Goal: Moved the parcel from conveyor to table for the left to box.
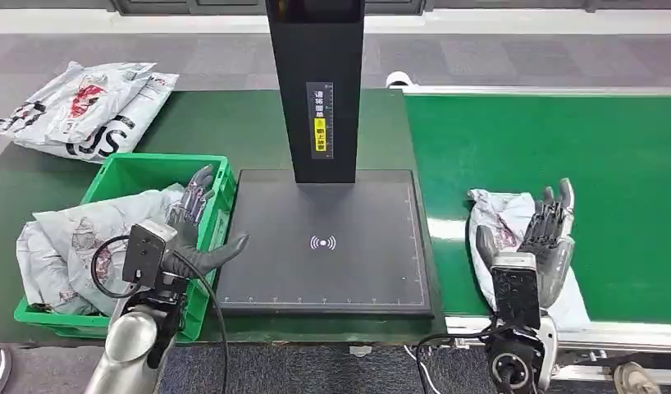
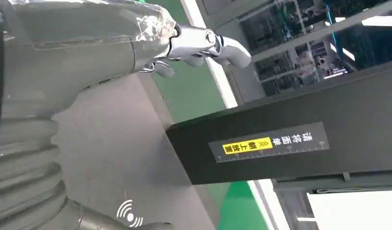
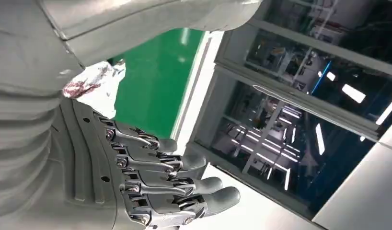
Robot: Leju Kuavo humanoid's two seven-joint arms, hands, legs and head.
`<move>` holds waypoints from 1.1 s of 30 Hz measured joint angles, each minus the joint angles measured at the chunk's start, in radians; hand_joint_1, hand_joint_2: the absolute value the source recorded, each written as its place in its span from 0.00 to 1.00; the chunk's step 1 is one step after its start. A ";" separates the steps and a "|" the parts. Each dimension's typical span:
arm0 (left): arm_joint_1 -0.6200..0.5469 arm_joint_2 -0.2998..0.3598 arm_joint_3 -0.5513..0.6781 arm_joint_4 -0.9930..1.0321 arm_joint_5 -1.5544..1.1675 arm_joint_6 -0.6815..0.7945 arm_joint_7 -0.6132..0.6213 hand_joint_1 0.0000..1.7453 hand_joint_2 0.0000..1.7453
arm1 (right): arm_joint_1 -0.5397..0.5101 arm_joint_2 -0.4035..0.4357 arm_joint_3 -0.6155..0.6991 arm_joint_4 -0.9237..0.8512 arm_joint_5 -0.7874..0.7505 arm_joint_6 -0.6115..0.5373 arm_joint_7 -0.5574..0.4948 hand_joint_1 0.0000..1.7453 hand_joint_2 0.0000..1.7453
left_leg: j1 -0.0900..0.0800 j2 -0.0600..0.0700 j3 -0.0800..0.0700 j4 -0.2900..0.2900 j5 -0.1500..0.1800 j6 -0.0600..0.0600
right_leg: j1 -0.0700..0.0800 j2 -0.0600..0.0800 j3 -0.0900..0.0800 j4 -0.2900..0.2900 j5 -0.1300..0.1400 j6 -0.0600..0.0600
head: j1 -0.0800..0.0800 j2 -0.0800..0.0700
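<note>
While the white crumpled plastic parcel [image 1: 513,238] lies on the green conveyor belt [image 1: 562,164], just beside the black scanner platform [image 1: 328,242], the right hand [image 1: 545,238] hovers over it, fingers [image 3: 184,163] spread and holding nothing. The left hand [image 1: 193,226] waits open-fingered by the green plastic crate [image 1: 152,168] (already holding bags). A sound grasp calls for closing across the parcel's bunched middle before lifting onto the surface.
</note>
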State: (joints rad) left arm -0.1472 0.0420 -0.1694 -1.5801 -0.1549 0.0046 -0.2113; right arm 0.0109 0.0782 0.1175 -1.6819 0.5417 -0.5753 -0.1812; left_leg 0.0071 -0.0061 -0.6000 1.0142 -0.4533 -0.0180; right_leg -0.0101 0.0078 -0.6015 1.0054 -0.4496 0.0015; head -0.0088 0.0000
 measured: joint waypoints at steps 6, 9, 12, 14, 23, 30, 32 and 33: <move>-0.001 0.000 -0.005 -0.002 0.000 0.000 0.000 0.00 1.00 | -0.001 0.000 0.000 0.005 0.000 0.000 0.000 0.00 1.00 | 0.000 0.000 0.000 0.000 0.000 0.000 | -0.001 0.000 0.000 0.000 0.000 0.000 | 0.000 0.000; -0.001 0.000 -0.005 -0.002 0.000 0.000 0.000 0.00 1.00 | -0.001 0.000 0.000 0.006 0.000 0.000 0.000 0.00 1.00 | 0.000 0.000 0.000 0.000 0.000 0.000 | -0.001 0.000 0.000 0.000 0.000 0.000 | 0.000 0.000; -0.003 0.000 -0.007 -0.002 0.000 0.000 0.000 0.00 1.00 | -0.004 0.000 0.000 0.007 0.000 0.000 0.000 0.00 1.00 | 0.000 0.000 0.000 0.000 0.000 0.000 | -0.001 0.000 0.000 0.000 0.000 0.000 | 0.000 0.000; -0.004 0.000 -0.009 -0.002 0.024 -0.011 -0.013 0.00 1.00 | -0.006 0.000 0.000 0.008 0.000 0.001 0.002 0.00 1.00 | 0.000 0.000 0.000 0.000 0.000 0.000 | -0.001 0.000 0.000 0.000 0.000 0.000 | 0.000 0.000; -0.091 -0.084 -0.166 0.019 0.071 -0.002 -0.028 0.00 1.00 | -0.068 0.008 0.000 0.128 0.184 -0.024 0.146 0.00 1.00 | 0.000 -0.001 0.000 0.001 0.001 0.001 | -0.002 -0.001 0.001 0.000 0.001 0.001 | 0.000 0.000; -0.089 -0.130 -0.193 0.077 0.033 0.083 -0.043 0.00 1.00 | -0.137 -0.002 -0.145 0.428 0.543 -0.102 0.363 0.00 1.00 | 0.000 -0.002 0.000 0.001 0.000 0.002 | -0.002 -0.001 0.001 -0.001 0.001 0.002 | 0.000 0.000; -0.077 -0.132 -0.193 0.087 0.034 0.083 -0.056 0.00 1.00 | -0.165 -0.013 -0.264 0.554 0.598 -0.116 0.311 0.00 1.00 | 0.000 -0.004 -0.001 0.001 0.001 0.003 | -0.003 -0.003 0.001 -0.001 0.001 0.002 | 0.000 0.000; -0.074 -0.133 -0.193 0.091 0.036 0.083 -0.059 0.00 1.00 | -0.179 -0.013 -0.310 0.598 0.622 -0.117 0.302 0.00 1.00 | 0.000 -0.005 -0.001 0.001 0.001 0.003 | -0.003 -0.004 0.001 -0.001 0.001 0.002 | 0.000 0.000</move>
State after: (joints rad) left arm -0.2215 -0.0908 -0.3624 -1.4889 -0.1190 0.0877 -0.2701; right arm -0.1676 0.0656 -0.1925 -1.0840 1.1632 -0.6920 0.1213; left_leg 0.0067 -0.0111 -0.6011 1.0151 -0.4525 -0.0151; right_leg -0.0135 0.0042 -0.6001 1.0049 -0.4487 0.0035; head -0.0084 0.0000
